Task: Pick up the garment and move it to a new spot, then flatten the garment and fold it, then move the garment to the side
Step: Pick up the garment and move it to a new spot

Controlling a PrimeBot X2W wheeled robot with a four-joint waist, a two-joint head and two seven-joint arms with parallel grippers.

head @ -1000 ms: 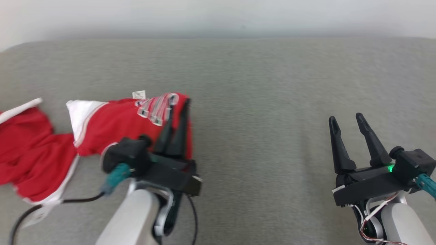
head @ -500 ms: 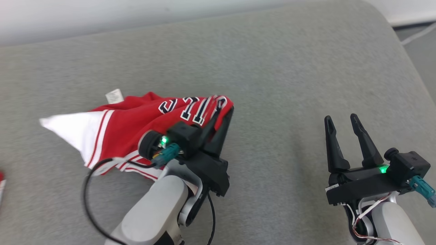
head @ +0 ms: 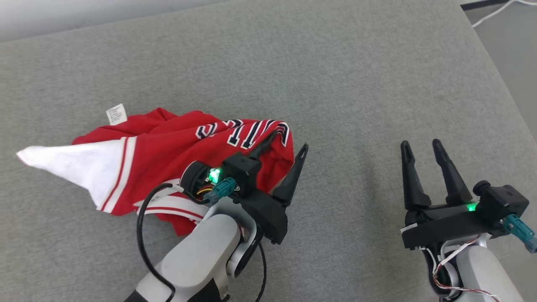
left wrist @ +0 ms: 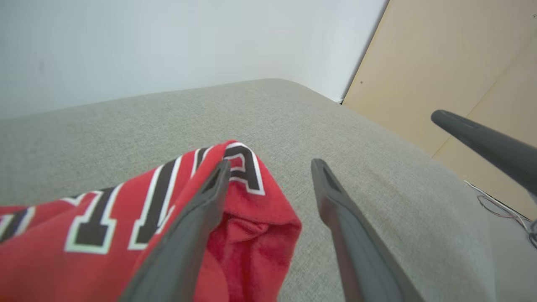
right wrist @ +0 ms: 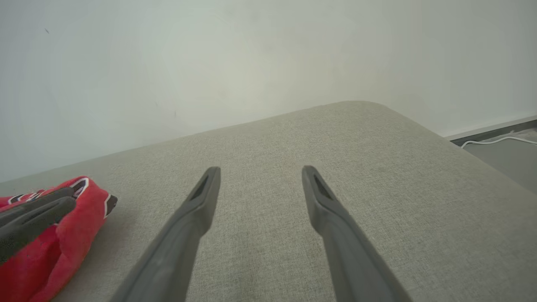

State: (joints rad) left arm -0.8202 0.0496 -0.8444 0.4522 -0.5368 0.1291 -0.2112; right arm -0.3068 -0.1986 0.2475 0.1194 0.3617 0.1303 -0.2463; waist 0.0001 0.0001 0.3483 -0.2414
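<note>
- My left gripper [head: 286,144] stands wide open and holds nothing. One finger lies against the red cloth and the other is over bare cushion, as the left wrist view [left wrist: 270,163] shows.
- My right gripper [head: 420,144] is also open and empty. It hovers well apart from the cloth, over the grey cushion [head: 335,63].
- The garment [head: 159,147], red with white trim, lies bunched on the cushion just beside and under my left gripper. A white panel [head: 67,165] trails away to its far left.
- Step in hand, as I judge it: the set-down at the new spot is ending, and flattening has not begun.
- Next move, as I judge it: both grippers must take opposite edges and draw the cloth out flat. My right gripper has to come across to reach it.
- Hidden or unclear:
  - My left forearm [head: 201,260] and a black cable [head: 140,235] cover the near hem.
  - The dark lettering [head: 243,132] is creased and cannot be read whole.
  - A white label [head: 116,114] shows at the far edge, its print too small to read.
  - I cannot tell front from back, nor where the armholes lie.
</note>
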